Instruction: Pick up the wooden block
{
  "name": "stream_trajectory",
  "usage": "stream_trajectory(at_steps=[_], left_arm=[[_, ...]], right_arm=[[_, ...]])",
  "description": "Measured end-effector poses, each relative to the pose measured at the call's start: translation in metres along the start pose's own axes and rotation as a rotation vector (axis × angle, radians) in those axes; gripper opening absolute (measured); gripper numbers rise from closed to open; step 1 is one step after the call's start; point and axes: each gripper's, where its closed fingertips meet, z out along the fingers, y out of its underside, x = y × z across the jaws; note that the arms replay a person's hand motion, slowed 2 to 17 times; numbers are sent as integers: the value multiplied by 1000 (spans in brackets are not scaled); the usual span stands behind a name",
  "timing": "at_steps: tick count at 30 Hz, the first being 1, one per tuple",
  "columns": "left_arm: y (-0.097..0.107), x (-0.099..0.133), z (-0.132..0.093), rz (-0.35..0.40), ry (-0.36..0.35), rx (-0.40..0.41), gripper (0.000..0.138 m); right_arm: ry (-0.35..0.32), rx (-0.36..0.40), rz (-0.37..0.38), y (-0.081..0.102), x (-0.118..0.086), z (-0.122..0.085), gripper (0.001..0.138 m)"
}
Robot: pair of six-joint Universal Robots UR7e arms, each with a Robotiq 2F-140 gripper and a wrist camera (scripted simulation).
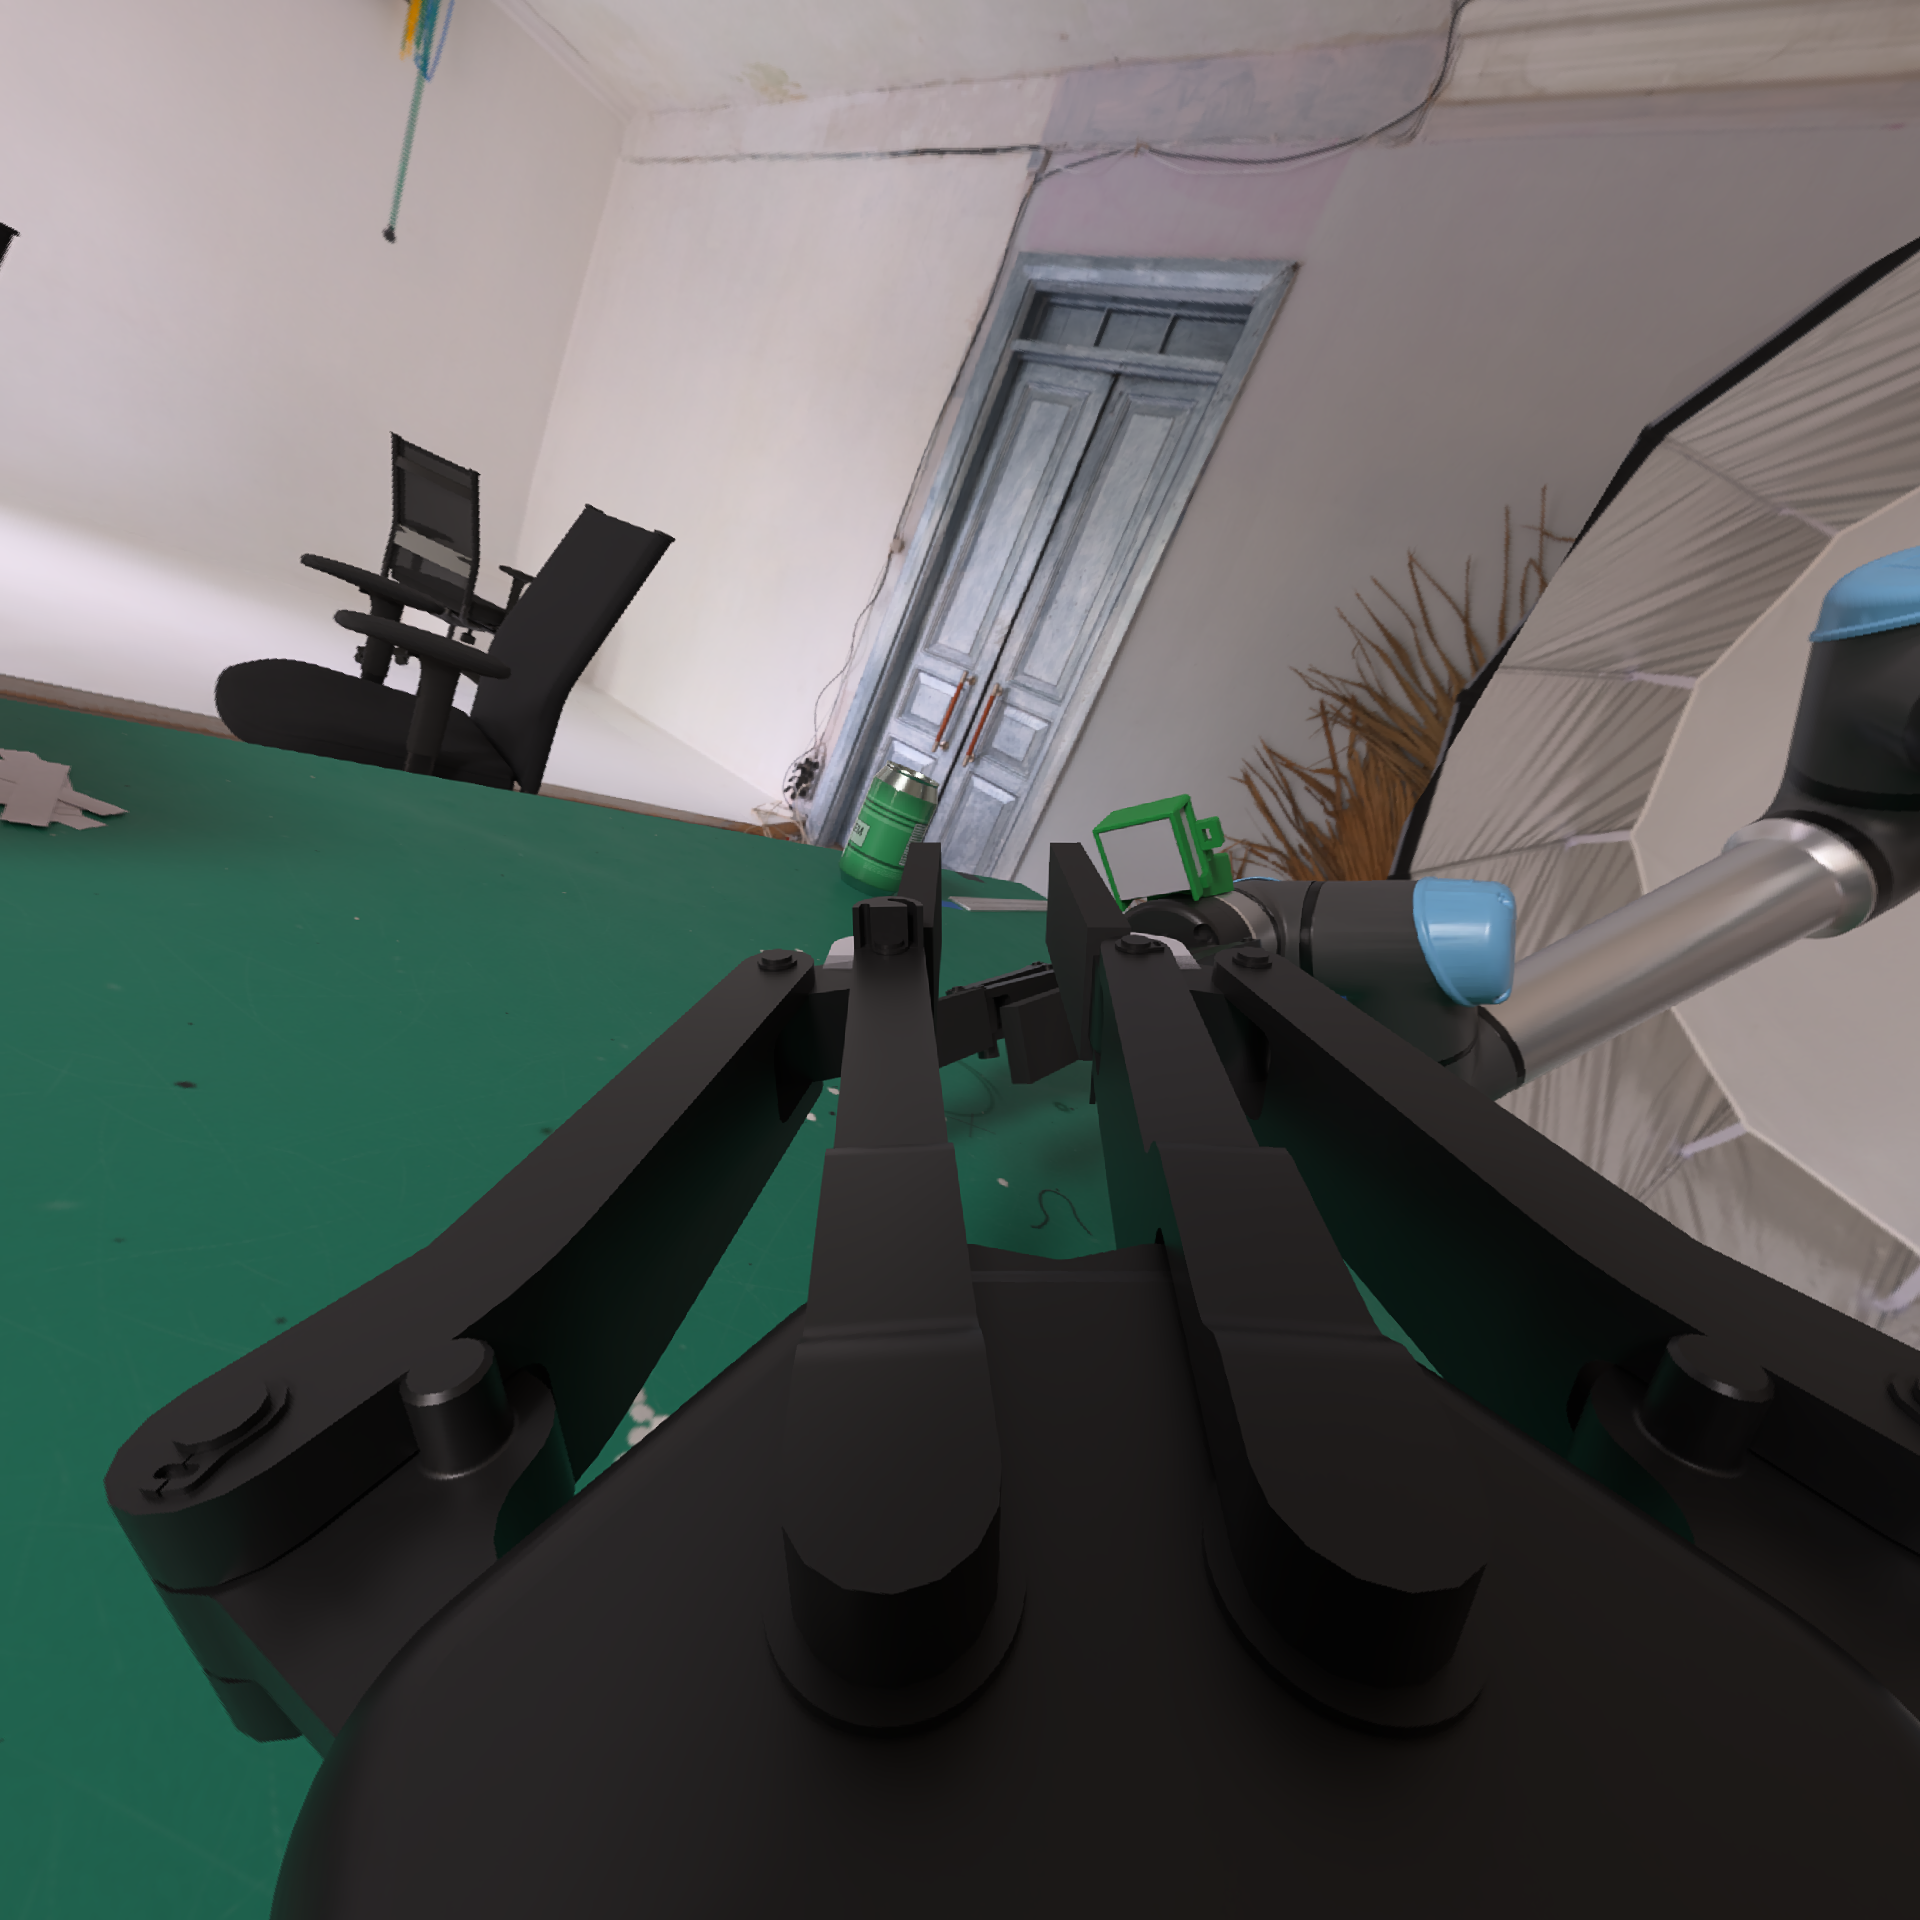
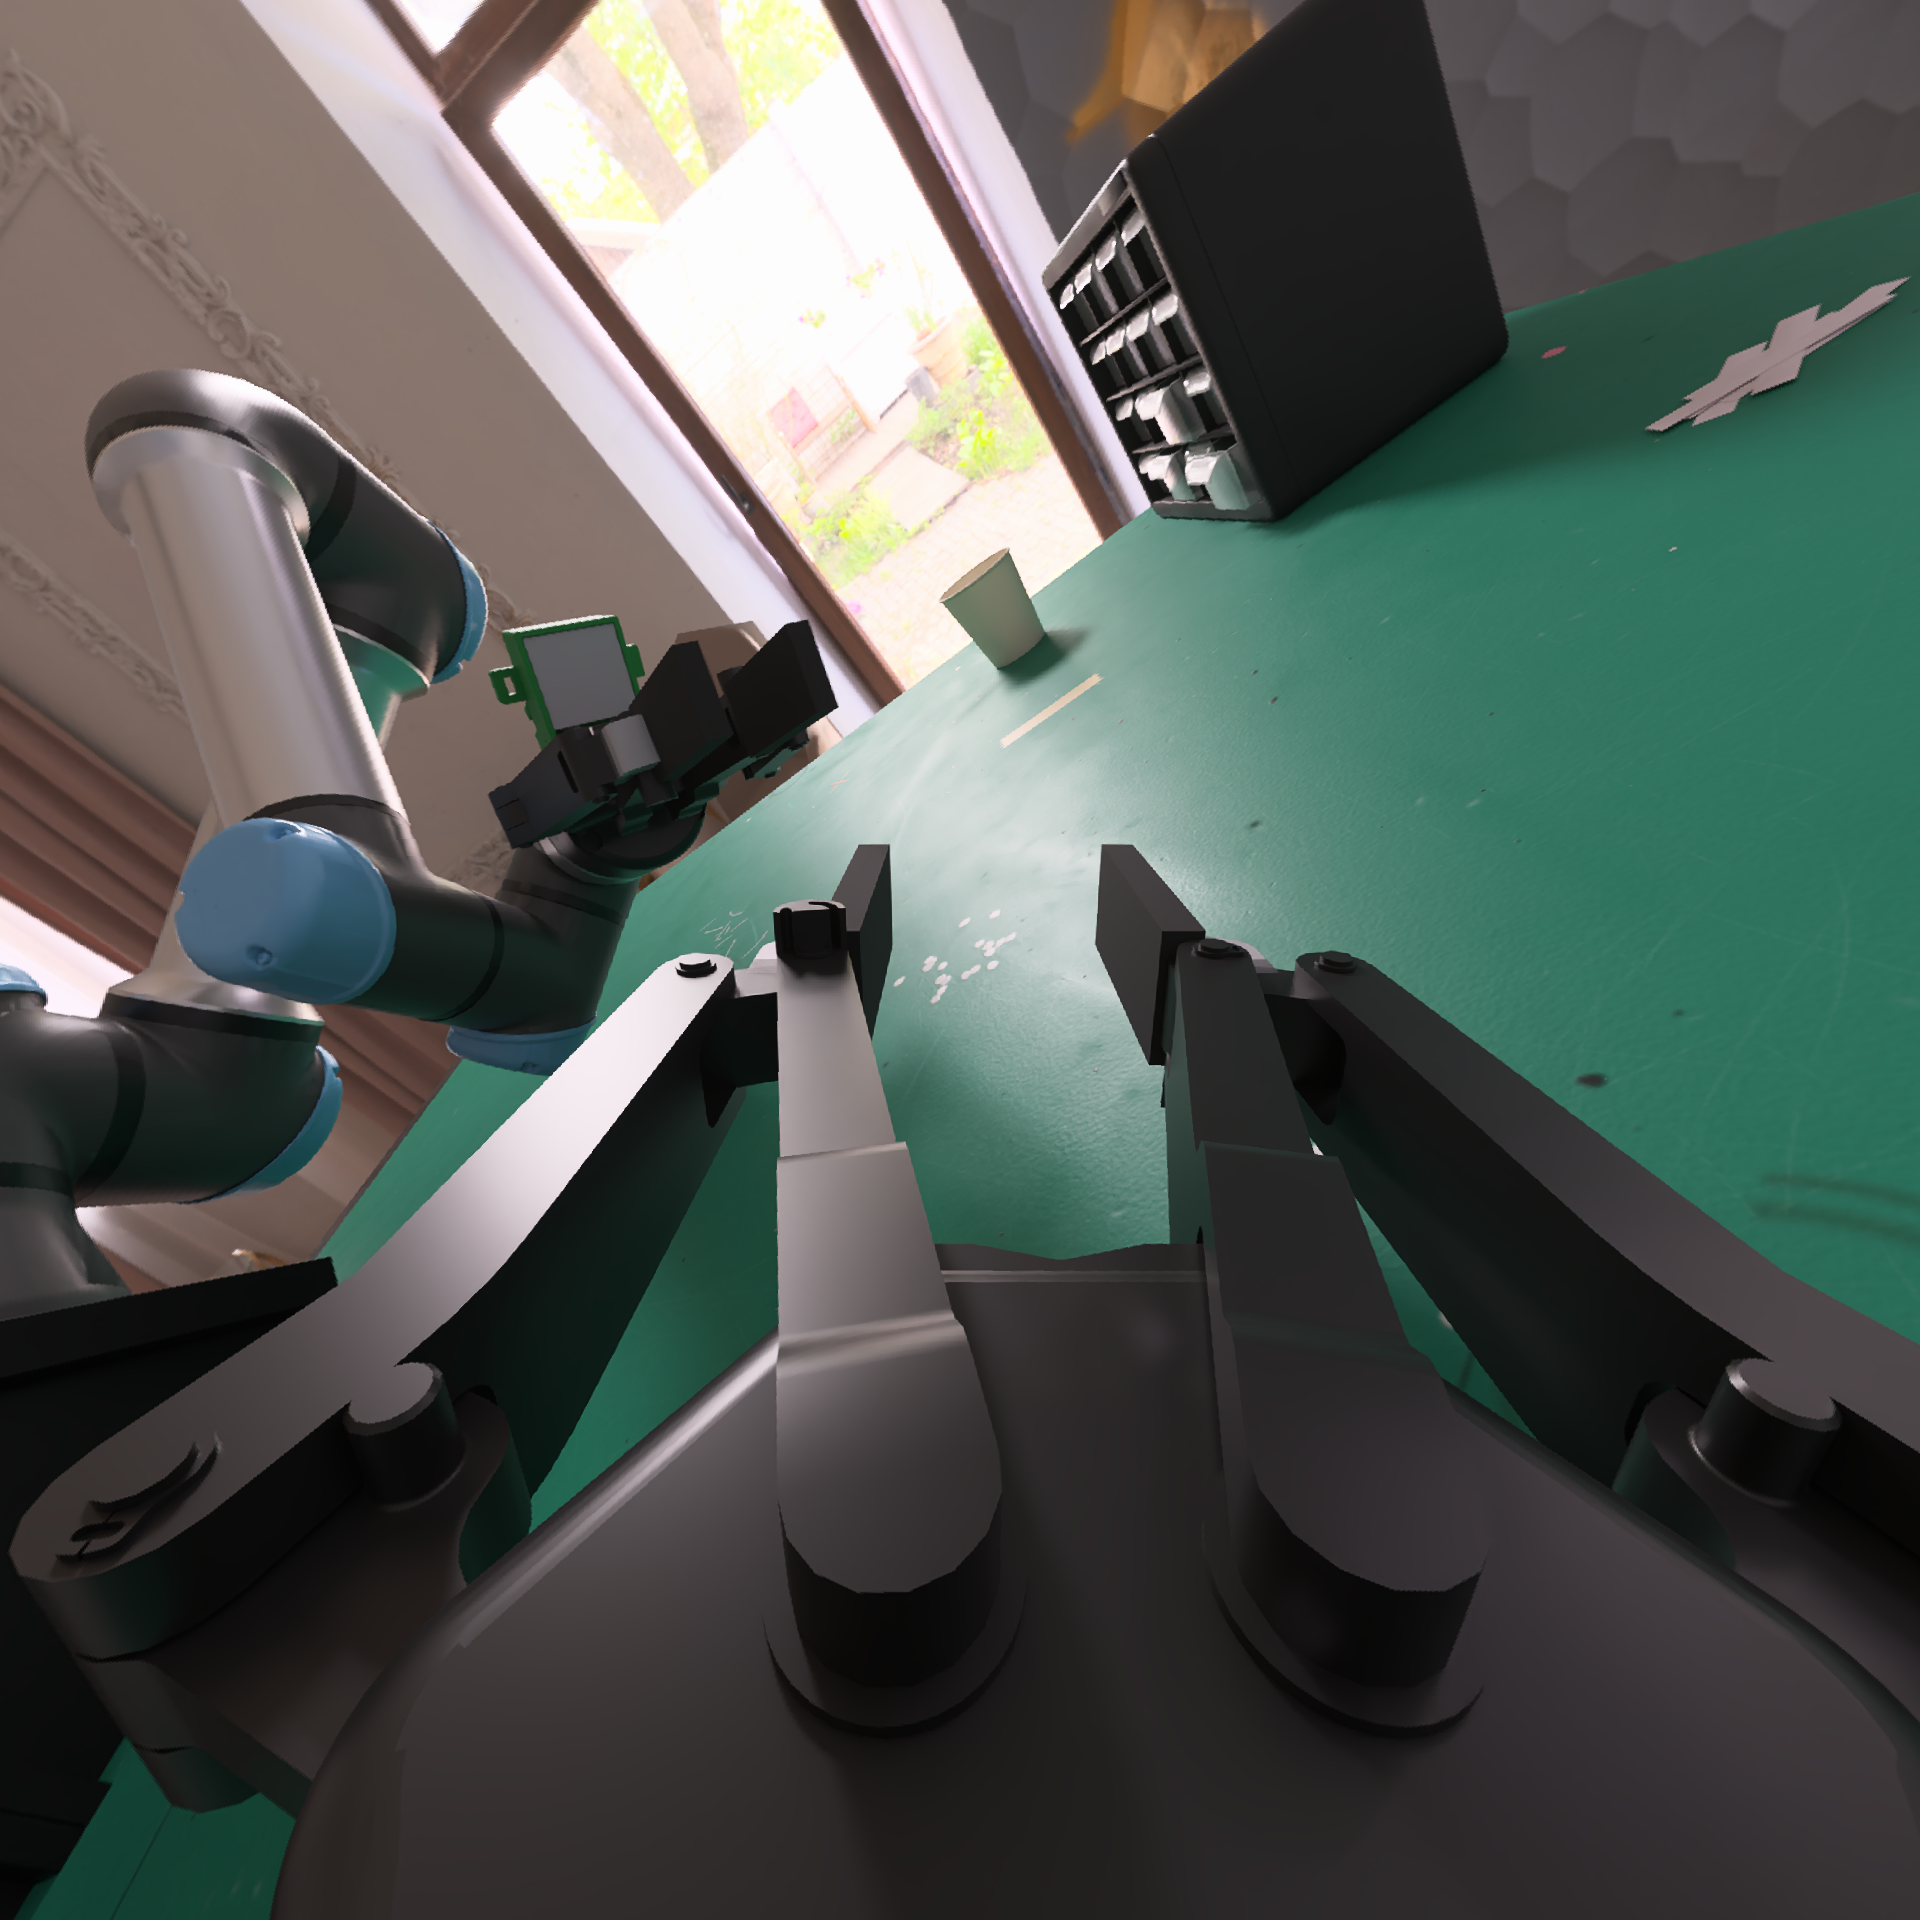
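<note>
Green matte surface (image 2: 1455, 831) carries no visible wooden block; both the left pincer (image 1: 992, 894) and right pincer (image 2: 992, 914) stand apart, empty. Presumably stiff, light (grip opposite flat faces).

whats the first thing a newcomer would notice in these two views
Each view is filled by its own black gripper, the left gripper and right gripper, both open and empty above the green table. Next: a green can at the far edge, a paper cup, a black drawer cabinet.

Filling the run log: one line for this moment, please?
left gripper open | right gripper open | nothing held
</note>
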Motion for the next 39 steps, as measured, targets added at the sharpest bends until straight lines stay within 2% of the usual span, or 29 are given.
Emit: stream_trajectory(at_steps=[7,29,39], left_arm=[[-1,3,-11,-24,18,17,27],[-34,-15,-66,-27,-57,72,27],[-44,-20,-83,-55,-55,102,27]], right_arm=[[32,3,10,0,4,1,53],[87,-47,37,6,13,9,51],[106,-47,41,6,15,9,50]])
